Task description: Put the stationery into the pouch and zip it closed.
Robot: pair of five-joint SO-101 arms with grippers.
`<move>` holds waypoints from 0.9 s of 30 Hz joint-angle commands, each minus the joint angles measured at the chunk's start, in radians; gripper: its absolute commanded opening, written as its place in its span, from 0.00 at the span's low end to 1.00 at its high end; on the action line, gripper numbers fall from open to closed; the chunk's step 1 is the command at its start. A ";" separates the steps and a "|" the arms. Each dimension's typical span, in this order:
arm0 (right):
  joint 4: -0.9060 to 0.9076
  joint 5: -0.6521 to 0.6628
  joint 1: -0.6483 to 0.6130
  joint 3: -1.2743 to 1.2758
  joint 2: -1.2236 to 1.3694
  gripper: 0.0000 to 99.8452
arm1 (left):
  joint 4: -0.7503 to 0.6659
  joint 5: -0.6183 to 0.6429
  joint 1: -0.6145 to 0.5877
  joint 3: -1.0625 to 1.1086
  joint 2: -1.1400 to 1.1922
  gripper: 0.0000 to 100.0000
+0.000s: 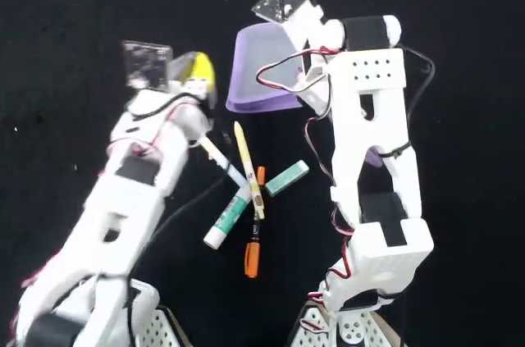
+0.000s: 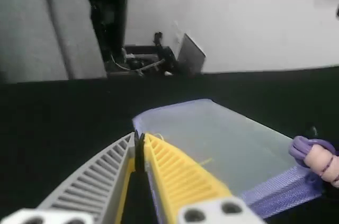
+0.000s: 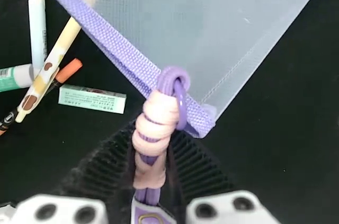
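The translucent purple pouch [image 1: 261,64] [image 2: 222,142] [image 3: 212,23] lies at the back of the black table. My right gripper [image 1: 305,94] [image 3: 154,142] is shut on its pink-and-purple zipper pull [image 3: 158,121] [image 2: 313,156] at the pouch's near corner. My left gripper [image 1: 201,76] [image 2: 139,138], with yellow and grey fingers, is shut in the air to the left of the pouch; nothing shows between its fingers. Loose in front of the pouch lie a yellow pencil [image 1: 248,168] [image 3: 55,57], an orange marker [image 1: 254,232], a green-white glue stick [image 1: 227,217], a mint eraser [image 1: 287,177] [image 3: 92,99] and a white pen [image 1: 221,160] [image 3: 36,17].
The stationery is piled crosswise between the two arms. Black tabletop [image 1: 467,117] spreads out to the right and the far left. Beyond the table's back edge are grey furniture and cables [image 2: 143,57].
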 commanded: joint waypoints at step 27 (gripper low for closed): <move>0.029 -0.173 -0.318 0.191 -0.363 0.01 | -0.563 0.002 0.211 -0.199 0.775 0.04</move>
